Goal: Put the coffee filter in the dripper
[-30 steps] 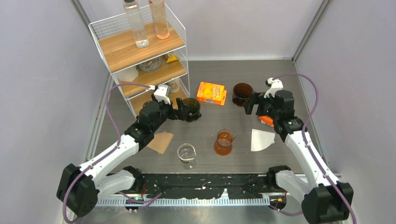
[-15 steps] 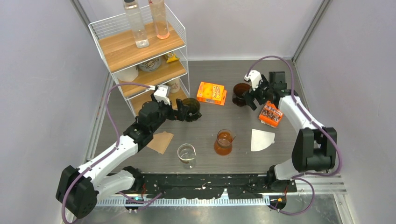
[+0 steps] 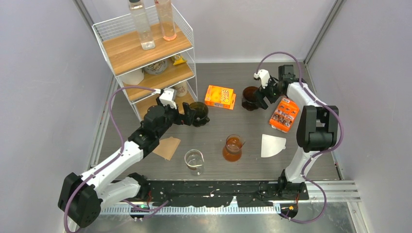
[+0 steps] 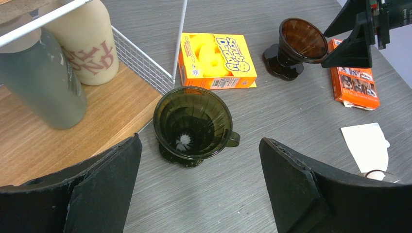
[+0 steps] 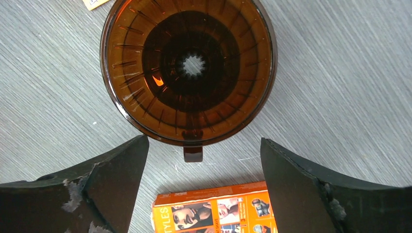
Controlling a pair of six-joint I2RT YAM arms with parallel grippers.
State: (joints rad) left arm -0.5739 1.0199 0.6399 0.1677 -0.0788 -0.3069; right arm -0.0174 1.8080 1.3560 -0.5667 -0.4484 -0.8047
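Note:
A white coffee filter (image 3: 272, 144) lies flat on the table at the right, also in the left wrist view (image 4: 369, 148). A brown paper filter (image 3: 167, 147) lies at the left. Two drippers stand upright and empty. The dark green dripper (image 3: 199, 112) (image 4: 193, 124) is just ahead of my open left gripper (image 3: 190, 115) (image 4: 199, 141). The brown dripper (image 3: 251, 97) (image 5: 189, 68) sits right in front of my open right gripper (image 3: 261, 97) (image 5: 204, 141), its handle pointing between the jaws. Neither gripper holds or touches anything.
A wire shelf (image 3: 145, 53) with bottles stands at the back left, close to the green dripper. A yellow-orange box (image 3: 219, 96) lies between the drippers, an orange pack (image 3: 284, 114) beside the right arm. A glass beaker (image 3: 194, 160) and an amber carafe (image 3: 233, 148) stand near the front.
My right arm has swung back and moved down, bringing its gripper beside the brown dripper and uncovering the orange pack. The left arm has not moved.

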